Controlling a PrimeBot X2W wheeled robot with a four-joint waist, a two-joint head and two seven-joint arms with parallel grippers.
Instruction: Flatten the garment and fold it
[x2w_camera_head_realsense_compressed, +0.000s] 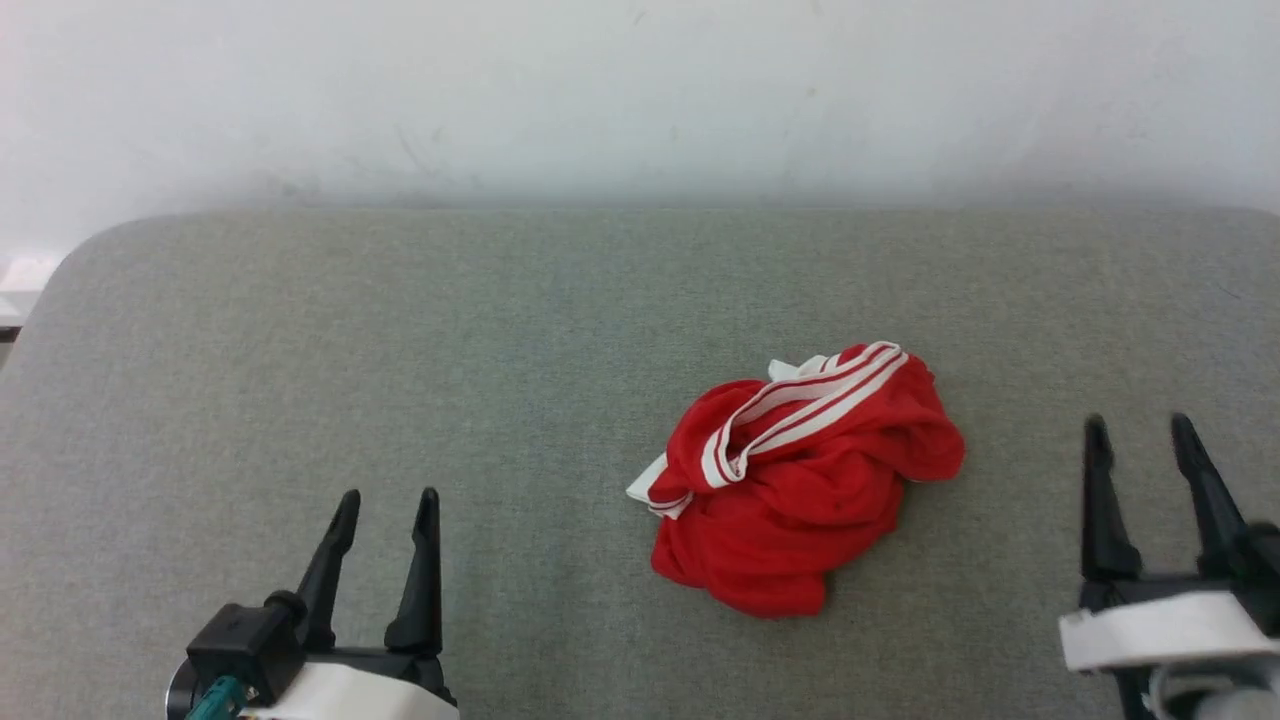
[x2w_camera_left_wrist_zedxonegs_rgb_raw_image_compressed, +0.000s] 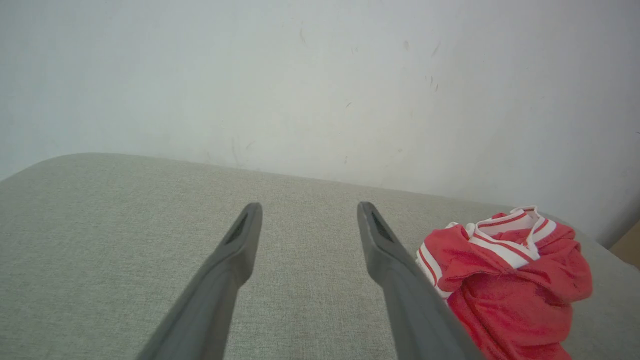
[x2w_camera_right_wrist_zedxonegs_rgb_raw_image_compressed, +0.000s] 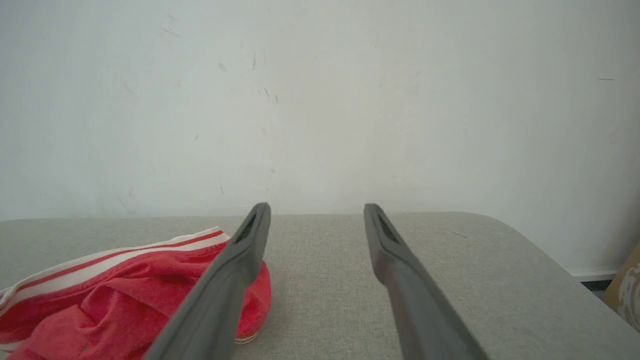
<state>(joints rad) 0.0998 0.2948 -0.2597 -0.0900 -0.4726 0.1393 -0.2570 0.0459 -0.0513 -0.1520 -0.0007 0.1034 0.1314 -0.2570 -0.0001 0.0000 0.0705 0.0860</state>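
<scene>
Lying crumpled in a heap just right of centre in the head view, the red shirt (x2w_camera_head_realsense_compressed: 800, 500) is seen on a grey fabric surface (x2w_camera_head_realsense_compressed: 400, 330). Its red-and-white striped trim (x2w_camera_head_realsense_compressed: 800, 405) is turned up across the top of the pile, and a white sleeve end (x2w_camera_head_realsense_compressed: 645, 490) pokes out at the heap's left. At the lower left, the left gripper (x2w_camera_head_realsense_compressed: 390, 494) is held spread and empty, well apart from the shirt. At the lower right, the right gripper (x2w_camera_head_realsense_compressed: 1139, 420) is likewise spread and empty, near the shirt without touching it. A pale wall (x2w_camera_head_realsense_compressed: 640, 90) is seen across the top.
</scene>
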